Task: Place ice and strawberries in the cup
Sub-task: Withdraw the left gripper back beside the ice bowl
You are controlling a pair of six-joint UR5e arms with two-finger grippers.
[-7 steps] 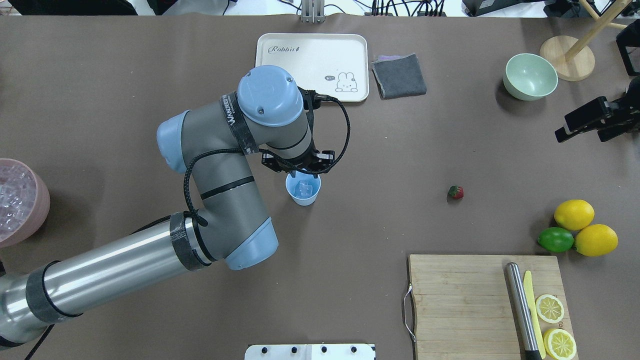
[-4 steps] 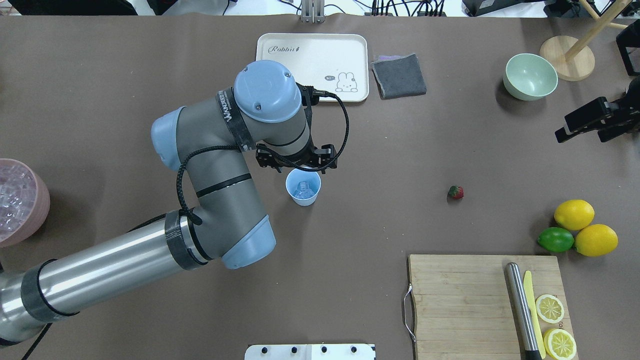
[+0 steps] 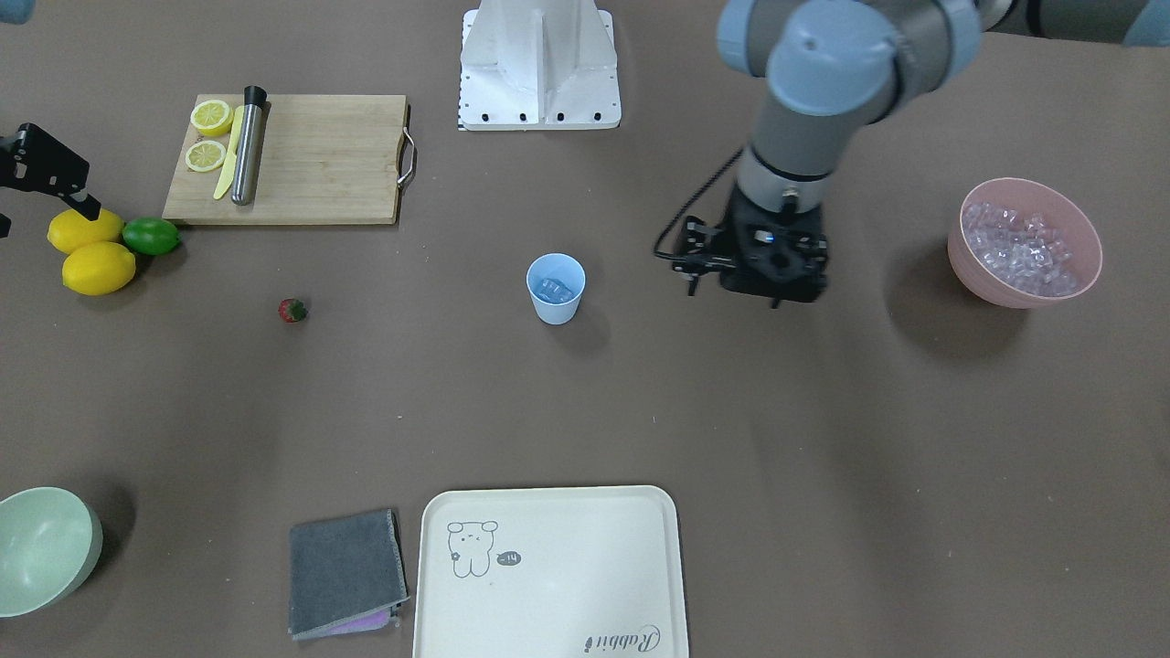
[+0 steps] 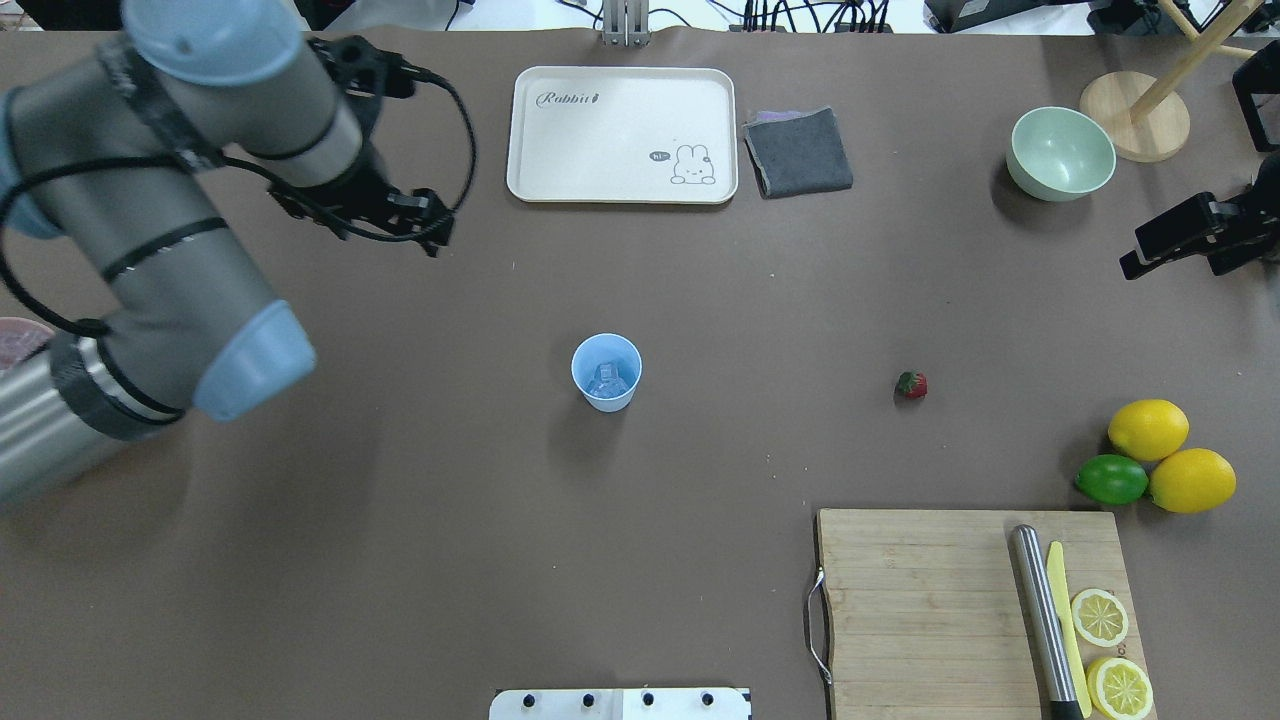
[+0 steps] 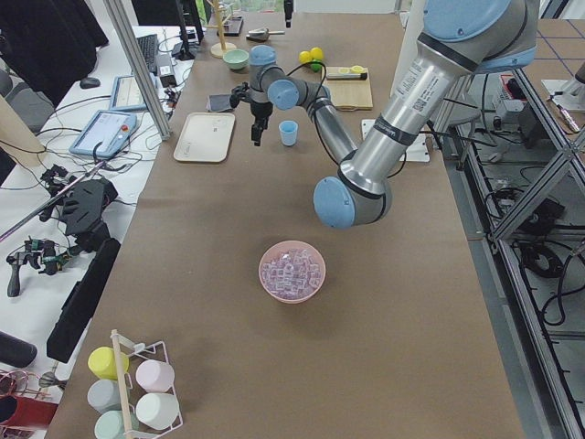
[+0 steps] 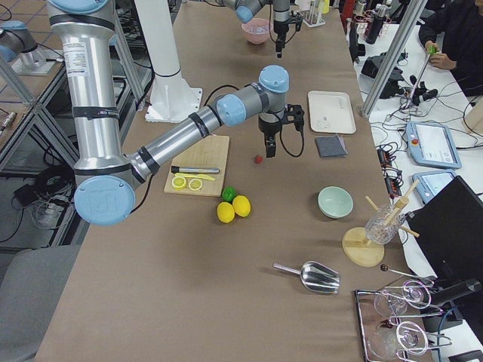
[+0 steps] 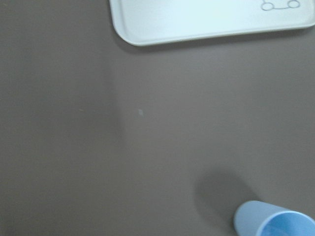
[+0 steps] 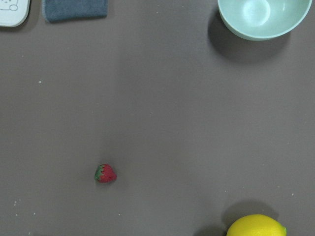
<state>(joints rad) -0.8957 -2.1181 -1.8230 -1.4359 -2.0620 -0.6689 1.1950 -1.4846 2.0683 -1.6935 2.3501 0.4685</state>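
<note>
Though your left arm stands off to one side of it, cup (image 4: 606,392): upright at mid-table, apart from everything else.
Ice (image 4: 606,378): some cubes inside the cup; many more heaped in the pink bowl (image 3: 985,278) on the robot's left.
Strawberry (image 4: 911,384): lying on the bare table, between cup and lemons (image 4: 1148,428).
Left gripper (image 3: 775,274): above the table between cup and pink bowl; its fingers are wide open.
Right gripper (image 6: 269,149): raised near the strawberry; likewise wide open.
</note>
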